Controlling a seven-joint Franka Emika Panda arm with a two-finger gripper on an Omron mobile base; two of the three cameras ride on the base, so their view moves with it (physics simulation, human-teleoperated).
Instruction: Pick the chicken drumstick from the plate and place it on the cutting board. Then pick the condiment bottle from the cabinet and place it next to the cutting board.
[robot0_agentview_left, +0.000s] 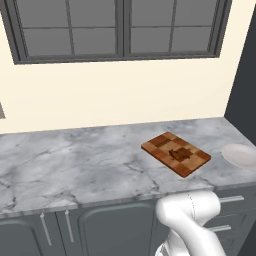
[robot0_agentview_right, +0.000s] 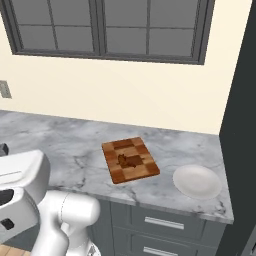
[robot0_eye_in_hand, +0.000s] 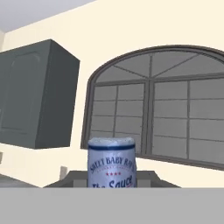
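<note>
The condiment bottle (robot0_eye_in_hand: 111, 162) fills the bottom middle of the hand view. Its white-and-blue "Sauce" label and pale top stand close to the camera, upright in the air before the window. My gripper is shut on it, and the fingertips themselves are hidden. The chicken drumstick (robot0_agentview_left: 181, 153) (robot0_agentview_right: 129, 160) lies on the checkered cutting board (robot0_agentview_left: 159, 144) (robot0_agentview_right: 144, 171) on the marble counter. The white plate (robot0_agentview_left: 240, 155) (robot0_agentview_right: 197, 181) sits bare to the right of the board. The tall dark cabinet (robot0_agentview_right: 243, 125) (robot0_agentview_left: 246, 90) rises at the counter's right end.
The marble counter (robot0_agentview_left: 75, 160) (robot0_agentview_right: 65, 145) stretches left of the board. A grey-framed window (robot0_agentview_left: 120, 30) (robot0_eye_in_hand: 175, 113) is on the wall behind. A dark wall cupboard (robot0_eye_in_hand: 35, 96) hangs at the left of the hand view. Drawers with silver handles (robot0_agentview_right: 162, 222) lie under the counter.
</note>
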